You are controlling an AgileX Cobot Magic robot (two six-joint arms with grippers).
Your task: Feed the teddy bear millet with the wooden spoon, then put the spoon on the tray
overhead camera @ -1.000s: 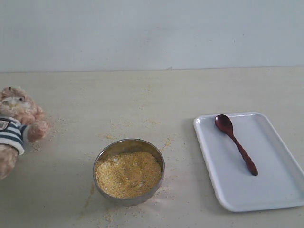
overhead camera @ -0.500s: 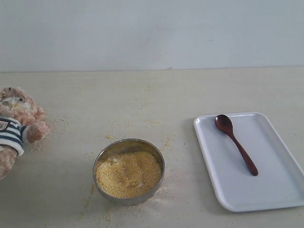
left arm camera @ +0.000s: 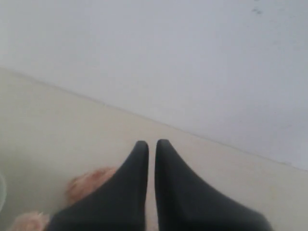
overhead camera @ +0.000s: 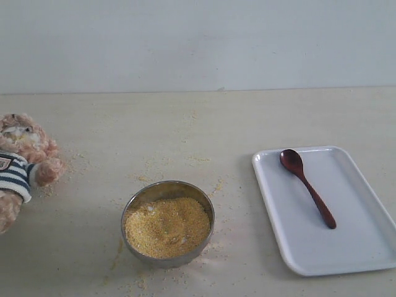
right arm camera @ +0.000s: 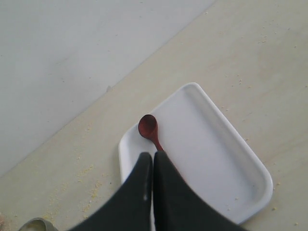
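The teddy bear (overhead camera: 21,167) lies at the table's left edge, in its striped shirt. Millet (overhead camera: 167,226) fills a round metal bowl (overhead camera: 167,185) at the front middle. On the right, the wooden spoon (overhead camera: 306,185) lies on the white tray (overhead camera: 365,247), its bowl toward the back. Neither gripper shows in the exterior view. My left gripper (left arm camera: 151,143) is shut and empty above the table, with bear fur (left arm camera: 89,180) blurred beneath it. High above the tray (right arm camera: 216,144), my right gripper (right arm camera: 153,155) is shut and empty; the spoon (right arm camera: 148,127) lies below its tips.
Loose millet grains (overhead camera: 154,164) are scattered over the beige table around the bowl and toward the bear. A plain pale wall (overhead camera: 198,43) closes off the back of the table. The bowl's rim (right arm camera: 36,224) peeks in at the right wrist view's corner.
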